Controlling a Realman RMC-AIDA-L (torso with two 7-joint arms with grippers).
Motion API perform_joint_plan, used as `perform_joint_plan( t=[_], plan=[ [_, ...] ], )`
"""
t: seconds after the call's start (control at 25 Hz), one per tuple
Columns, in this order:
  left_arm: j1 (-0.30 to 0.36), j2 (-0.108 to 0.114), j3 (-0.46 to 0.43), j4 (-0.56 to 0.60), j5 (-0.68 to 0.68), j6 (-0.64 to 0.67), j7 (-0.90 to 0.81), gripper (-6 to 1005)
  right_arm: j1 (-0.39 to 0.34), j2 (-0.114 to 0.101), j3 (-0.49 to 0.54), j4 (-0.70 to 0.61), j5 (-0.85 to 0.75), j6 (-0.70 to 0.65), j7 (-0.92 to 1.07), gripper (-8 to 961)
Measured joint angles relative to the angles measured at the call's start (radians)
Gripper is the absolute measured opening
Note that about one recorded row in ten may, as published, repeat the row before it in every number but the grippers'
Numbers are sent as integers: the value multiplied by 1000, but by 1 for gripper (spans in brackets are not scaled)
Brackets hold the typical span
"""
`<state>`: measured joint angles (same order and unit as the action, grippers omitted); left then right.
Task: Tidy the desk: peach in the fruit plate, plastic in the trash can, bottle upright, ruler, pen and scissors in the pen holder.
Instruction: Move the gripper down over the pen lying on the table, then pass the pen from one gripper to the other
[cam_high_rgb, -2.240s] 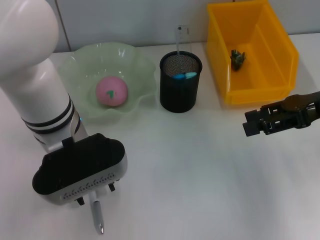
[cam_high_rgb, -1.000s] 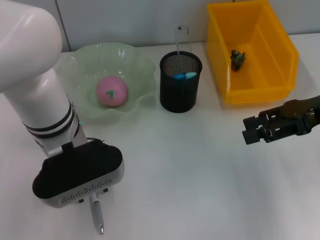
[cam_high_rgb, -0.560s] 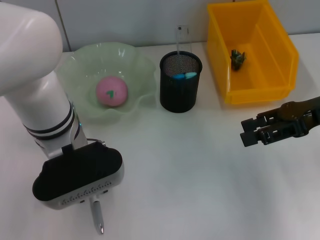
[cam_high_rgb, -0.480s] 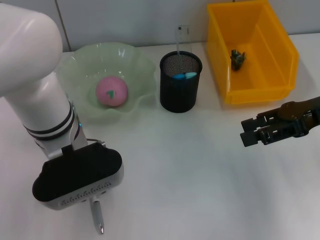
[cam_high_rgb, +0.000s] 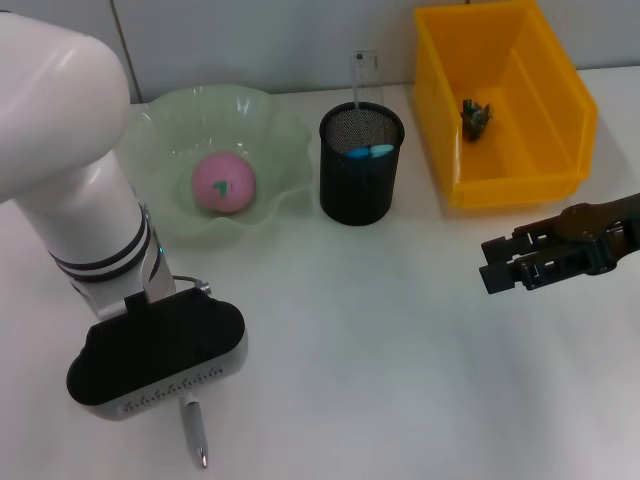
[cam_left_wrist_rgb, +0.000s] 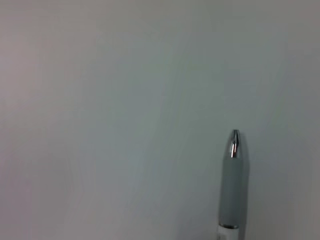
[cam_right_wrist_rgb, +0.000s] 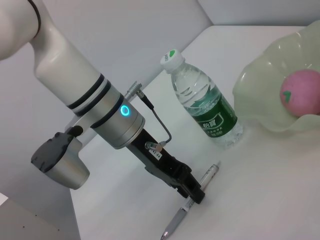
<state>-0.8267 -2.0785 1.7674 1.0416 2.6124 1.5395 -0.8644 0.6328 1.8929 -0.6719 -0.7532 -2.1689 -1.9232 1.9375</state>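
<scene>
Beside bottle (cam_right_wrist_rgb: 206, 101), left hand (cam_right_wrist_rgb: 192, 191) closing on pen (cam_right_wrist_rgb: 192, 209)

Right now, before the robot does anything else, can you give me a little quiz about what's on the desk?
1. True or false: the peach lies in the fruit plate.
2. Which thing lies outside the pen holder, at the left gripper? A ruler, B pen, C scissors.
3. Fill in: the bottle stands ____.

Key: 1 true; 2 B; 3 upright. The right gripper hovers near the yellow bin.
</scene>
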Motion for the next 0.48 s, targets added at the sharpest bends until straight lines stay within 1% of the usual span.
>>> perform_joint_plan(
  t=[0.16, 0.32, 0.4, 0.48],
  plan=[
    [2, 0, 1, 0, 0, -7, 6, 345, 0, 0, 0, 0, 1, 1, 0, 687],
    [22, 1, 11, 13, 6, -39, 13, 339, 1, -2, 0, 0, 2, 1, 0, 686],
    [25, 1, 13, 19, 9, -43, 13, 172, 1, -3, 0, 0, 3, 1, 0, 685],
    [26, 1, 11, 23, 9, -42, 13, 172, 1, -3, 0, 0, 3, 1, 0, 685]
  ],
)
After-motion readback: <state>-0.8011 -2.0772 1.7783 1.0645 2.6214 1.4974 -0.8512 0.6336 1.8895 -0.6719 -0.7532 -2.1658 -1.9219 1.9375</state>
